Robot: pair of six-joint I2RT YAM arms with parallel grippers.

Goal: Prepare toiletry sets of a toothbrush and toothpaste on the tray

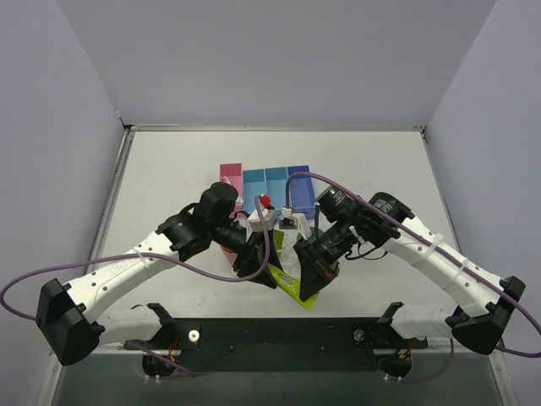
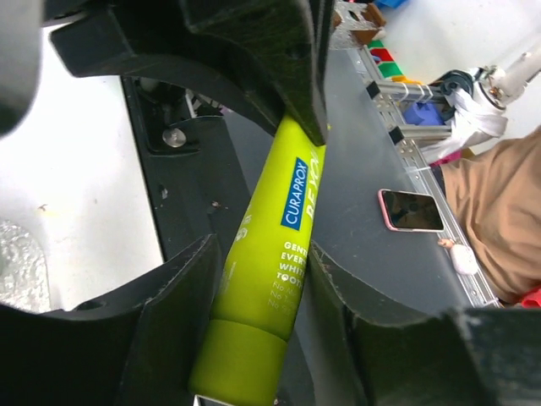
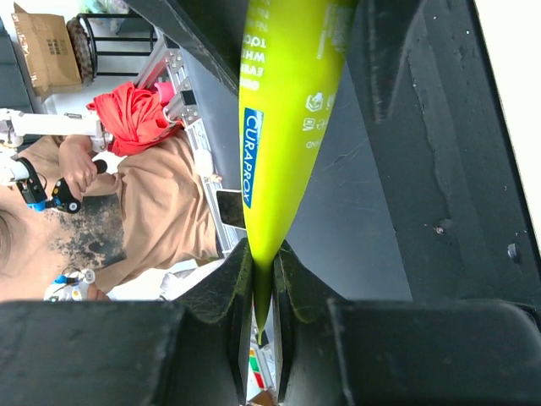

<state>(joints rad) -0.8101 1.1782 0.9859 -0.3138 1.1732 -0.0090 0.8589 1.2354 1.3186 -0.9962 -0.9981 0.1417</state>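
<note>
One yellow-green toothpaste tube hangs between my two grippers over the near side of the clear glittery tray. My right gripper is shut on the tube's flat crimped end, seen in the right wrist view with the tube running up from the jaws. My left gripper has its fingers against both sides of the tube just above the cap, seen in the left wrist view. A corner of the tray shows there. No toothbrush is visible; the arms hide much of the tray.
A row of pink and blue bins stands behind the tray. A dark strip runs along the table's near edge between the arm bases. A person and a phone show beyond the table.
</note>
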